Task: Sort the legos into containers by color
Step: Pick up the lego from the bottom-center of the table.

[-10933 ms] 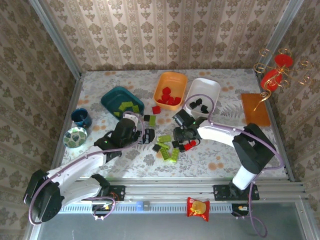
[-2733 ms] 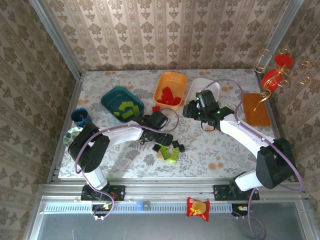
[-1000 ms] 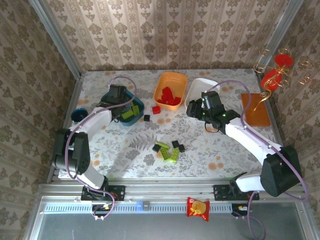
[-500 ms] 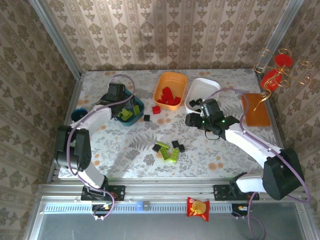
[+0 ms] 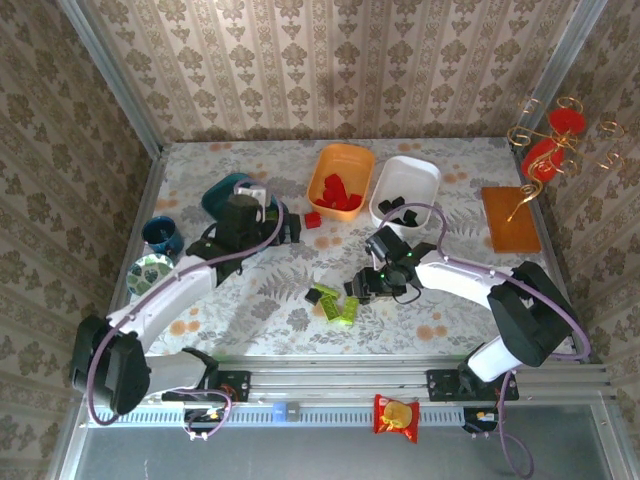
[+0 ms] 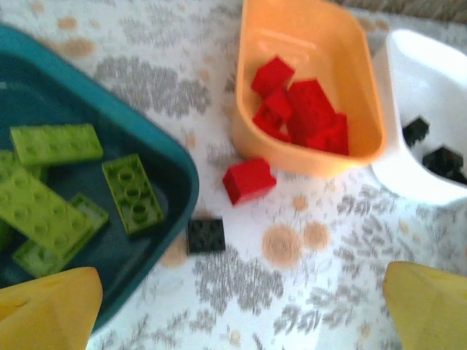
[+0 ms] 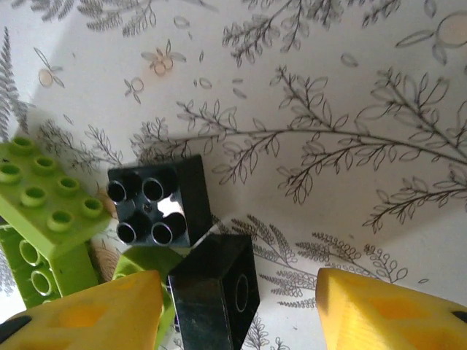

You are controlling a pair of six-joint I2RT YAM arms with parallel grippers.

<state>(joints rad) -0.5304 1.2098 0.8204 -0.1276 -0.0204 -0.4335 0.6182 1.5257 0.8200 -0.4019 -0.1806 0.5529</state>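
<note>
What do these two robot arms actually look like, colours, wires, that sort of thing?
The left arm and the right arm both have smooth white links between bulky black joints. A thin lavender cable loops loosely along each. Their fingers are blunt yellow plastic wedges.

Ahead of the left gripper [image 6: 237, 313], the orange tub [image 6: 306, 44] and the white tub [image 6: 408, 175] are smooth moulded plastic with a soft sheen. So is the dark teal tub [image 6: 175, 171] to its left. The red bricks [image 6: 306, 109] and lime bricks [image 6: 55, 142] inside them are hard, lightly glossy plastic.

Just ahead of the right gripper [image 7: 237, 321], the black bricks [image 7: 157, 200] are the glossiest, with bright glints in the studs. Its fingers [image 7: 394, 313] look like matt yellow plastic. The desk [image 7: 328, 109] beneath has a smooth printed cover, faintly shiny.

Behind both grippers, the rail [image 5: 400, 380] is brushed metal.
</note>
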